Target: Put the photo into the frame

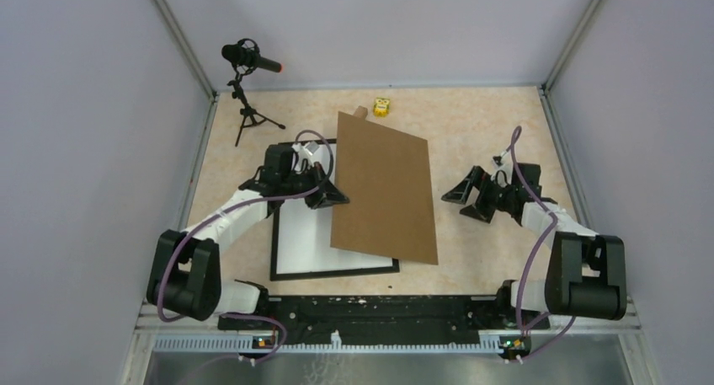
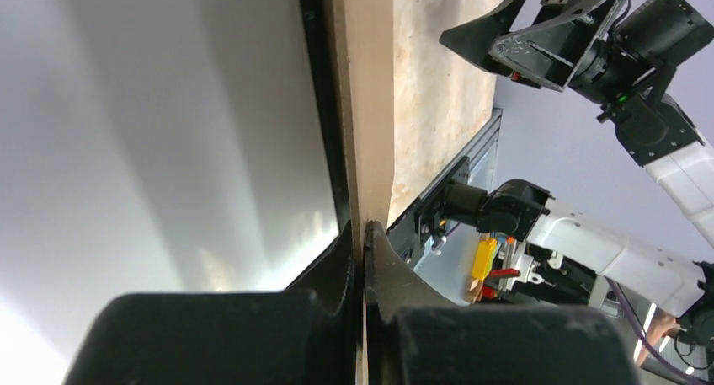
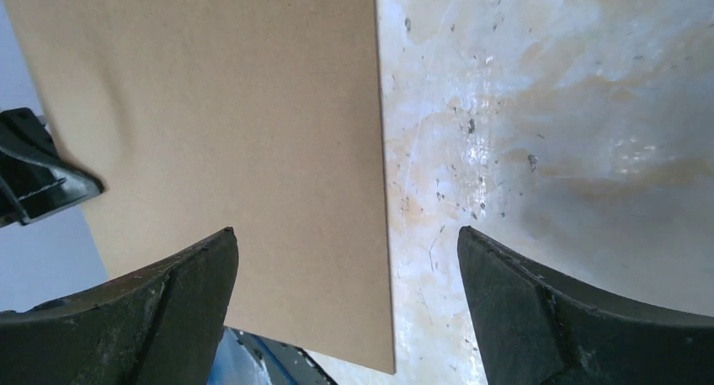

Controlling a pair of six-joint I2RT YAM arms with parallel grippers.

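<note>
Left claw [image 1: 333, 195]: clenched on edge of brown cardboard backing board [image 1: 387, 191] | right claw [image 1: 468, 200]: released, beyond board's far side | thin black rectangular frame [image 1: 337, 273]: beneath left claw, white-backed photo [image 1: 307, 242] apparently inside | advice: square board to frame before lowering

The beige table [image 1: 488, 124] bears the frame [image 1: 337, 273], a microphone stand [image 1: 245, 109], a yellow object [image 1: 381, 107].

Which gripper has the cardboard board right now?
The left gripper, shut on the backing board's left edge; the right gripper hangs open and empty beside it.
</note>
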